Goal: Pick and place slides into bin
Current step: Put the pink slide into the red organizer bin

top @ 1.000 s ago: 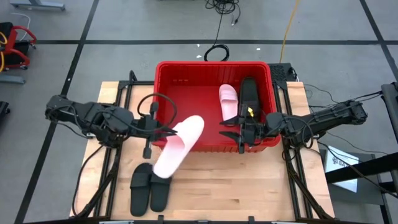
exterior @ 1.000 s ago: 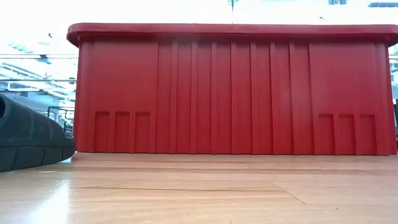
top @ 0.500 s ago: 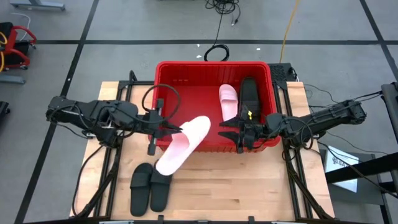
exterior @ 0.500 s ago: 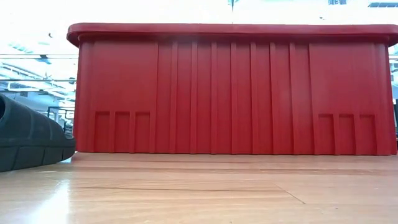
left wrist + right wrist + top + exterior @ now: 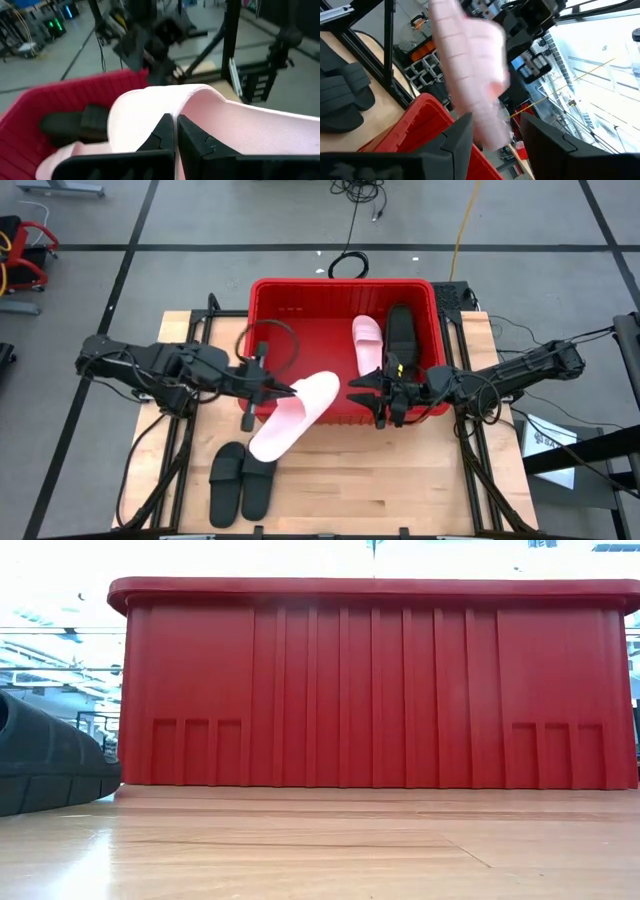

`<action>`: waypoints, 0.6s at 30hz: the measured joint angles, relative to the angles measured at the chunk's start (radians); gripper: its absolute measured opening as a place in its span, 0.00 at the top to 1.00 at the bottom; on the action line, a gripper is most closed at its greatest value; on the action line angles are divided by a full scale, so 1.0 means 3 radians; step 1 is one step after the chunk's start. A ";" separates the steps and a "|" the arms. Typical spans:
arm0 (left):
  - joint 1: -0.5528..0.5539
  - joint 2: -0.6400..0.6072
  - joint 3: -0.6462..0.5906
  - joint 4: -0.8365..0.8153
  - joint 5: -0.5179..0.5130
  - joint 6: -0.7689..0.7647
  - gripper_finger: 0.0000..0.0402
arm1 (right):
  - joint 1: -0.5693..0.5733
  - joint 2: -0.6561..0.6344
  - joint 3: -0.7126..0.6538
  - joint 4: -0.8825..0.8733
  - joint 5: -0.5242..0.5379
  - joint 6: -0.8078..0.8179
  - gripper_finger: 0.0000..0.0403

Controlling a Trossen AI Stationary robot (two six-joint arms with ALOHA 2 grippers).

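My left gripper (image 5: 288, 392) is shut on a pale pink slide (image 5: 292, 416), which hangs slanted over the bin's near left corner. The red bin (image 5: 275, 300) stands at the table's far middle and holds another pink slide (image 5: 367, 343) and a black slide (image 5: 400, 332), both lying on its floor. Two black slides (image 5: 240, 480) lie side by side on the table near the front edge. My right gripper (image 5: 362, 391) is open above the bin's near wall, pointing at the held slide, with nothing between its fingers (image 5: 462, 135). My left gripper pinches the pink slide's strap (image 5: 150, 107) between its two fingers (image 5: 162, 132), coming nearly level from the table's left. The slide is lifted clear and tilted. One end reaches over the bin's rim, and the other end (image 5: 262, 446) hangs lower over the table.
The bin's red near wall (image 5: 370, 690) fills the low view, with a black slide (image 5: 50, 765) beside it on the wood. Bare tabletop (image 5: 380, 480) lies in front of the bin. Cables lie on the floor beyond the table.
My left gripper has carried the pink slide a little toward the table's right, so its upper end now reaches farther over the bin's near left corner. My right gripper has rolled about its own axis and stays open.
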 joint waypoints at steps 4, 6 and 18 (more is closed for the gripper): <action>0.0005 0.0082 -0.0004 0.0015 0.0018 0.0013 1.00 | 0.0000 0.0000 0.0000 -0.0003 -0.0002 0.0000 0.61; 0.0013 0.0090 -0.0003 0.0022 0.0022 0.0038 1.00 | 0.0000 0.0000 0.0000 -0.0009 -0.0003 0.0000 0.61; 0.0037 0.0092 -0.0003 0.0103 0.0093 0.0050 1.00 | 0.0020 0.0086 0.0000 -0.0049 -0.0005 0.0004 0.61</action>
